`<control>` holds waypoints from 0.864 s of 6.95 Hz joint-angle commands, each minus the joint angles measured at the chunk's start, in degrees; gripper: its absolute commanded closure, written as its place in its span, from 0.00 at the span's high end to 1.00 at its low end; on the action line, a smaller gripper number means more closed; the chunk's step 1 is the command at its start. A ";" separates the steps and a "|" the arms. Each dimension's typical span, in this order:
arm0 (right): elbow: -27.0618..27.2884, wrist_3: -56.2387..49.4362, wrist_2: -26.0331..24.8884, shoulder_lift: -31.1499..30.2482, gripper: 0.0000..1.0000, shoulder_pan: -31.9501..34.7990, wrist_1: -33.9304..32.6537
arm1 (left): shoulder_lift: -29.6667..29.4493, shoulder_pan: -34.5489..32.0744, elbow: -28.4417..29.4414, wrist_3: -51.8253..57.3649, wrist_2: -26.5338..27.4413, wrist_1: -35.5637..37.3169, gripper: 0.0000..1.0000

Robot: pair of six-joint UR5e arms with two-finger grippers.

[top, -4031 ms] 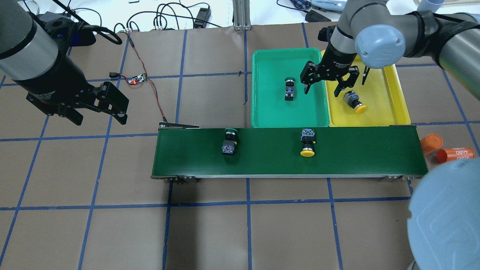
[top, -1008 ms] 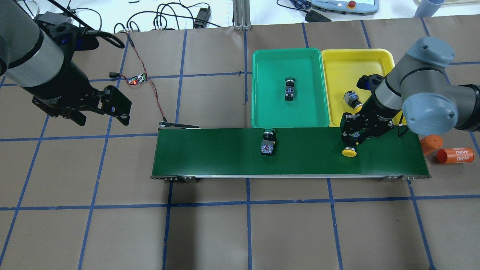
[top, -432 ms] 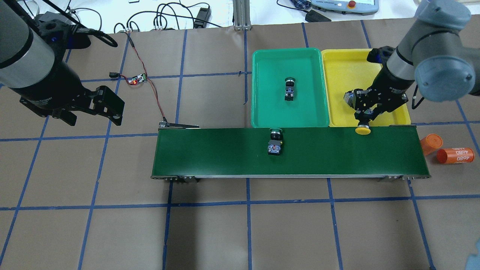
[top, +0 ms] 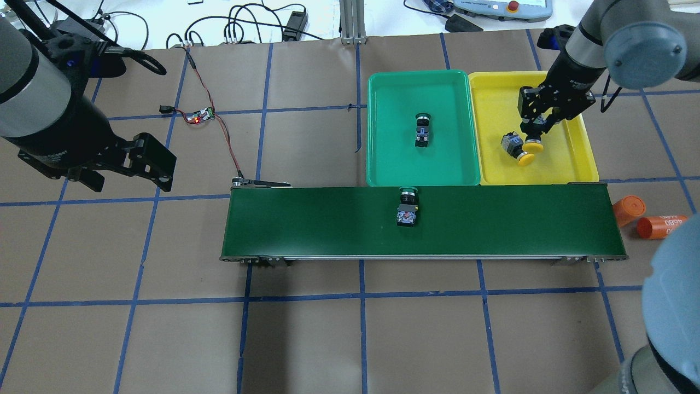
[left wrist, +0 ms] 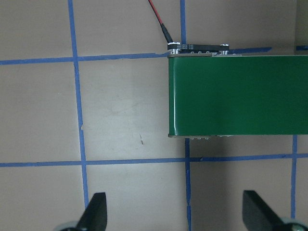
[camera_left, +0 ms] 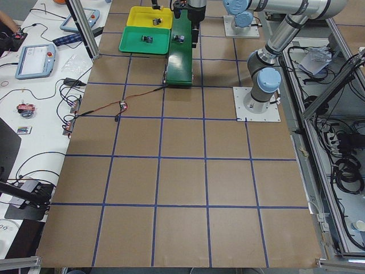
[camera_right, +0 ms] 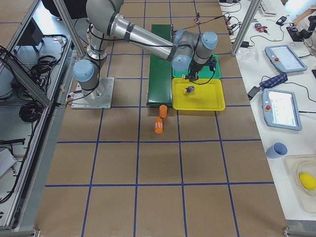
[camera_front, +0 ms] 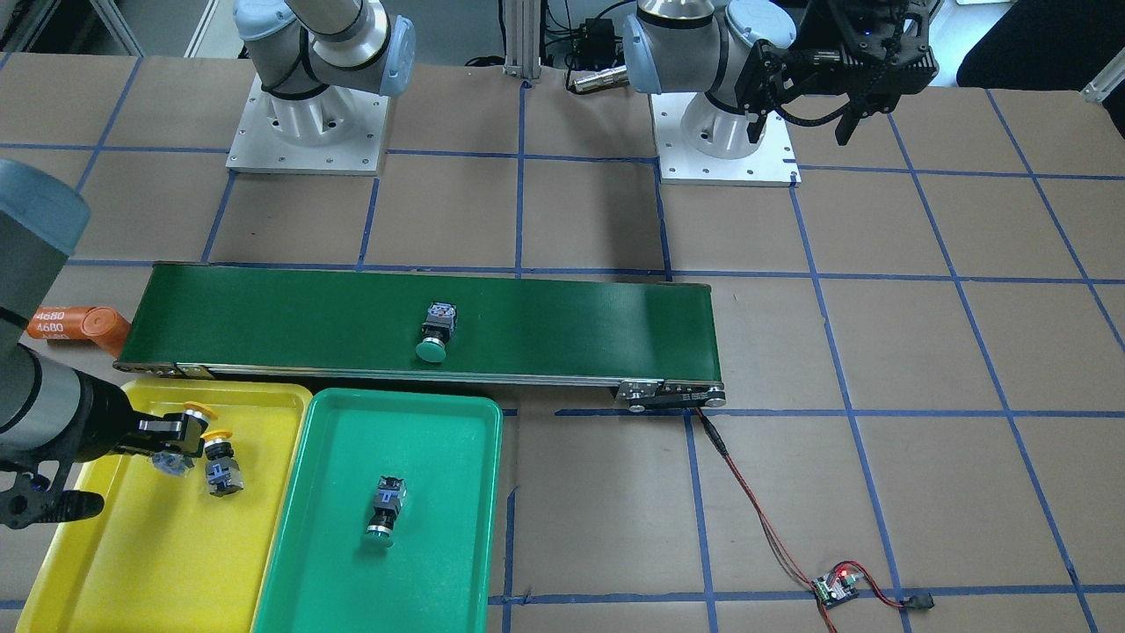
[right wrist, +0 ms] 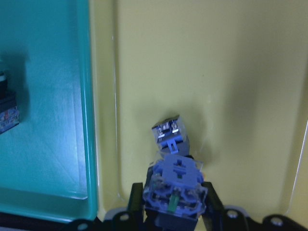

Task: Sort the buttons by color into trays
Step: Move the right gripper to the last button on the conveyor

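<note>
- The marking "4680" was read on one of two orange cylinders (top: 659,225) off the right end of the belt (top: 328,230). They were partly covered by an arm joint in the overhead view.
- A green-capped button (top: 407,208) was laid across the belt, cap toward the trays.
- The left gripper (left wrist: 174,216) was poised over bare table off the belt's left end, fingers spread wide.
- In the green tray (top: 394,164), a second green-capped button (top: 421,130) was laid lengthwise near-to-far, cap away from the belt.
- Over the yellow tray (top: 579,164), the right gripper (top: 536,131) was clamped on a yellow-capped button (right wrist: 175,190). Its cap was pointed toward the belt and so was hidden from the wrist camera.
- A second yellow-capped button (top: 511,143) was lying just beside it, cap toward the belt. Contact between the two could not be judged.
</note>
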 commanded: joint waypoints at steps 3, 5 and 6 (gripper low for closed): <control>-0.80 0.36 -0.44 0.59 1.00 1.17 5.23 | -1.84 0.14 0.52 -0.43 -0.88 0.02 1.00; 7.33 4.38 -0.70 -8.34 1.00 4.16 8.80 | -2.11 0.14 0.69 -0.52 -0.88 0.38 1.00; 16.61 4.32 -0.44 -15.18 1.00 4.43 7.76 | -2.11 0.14 0.69 -0.52 -0.88 0.38 1.00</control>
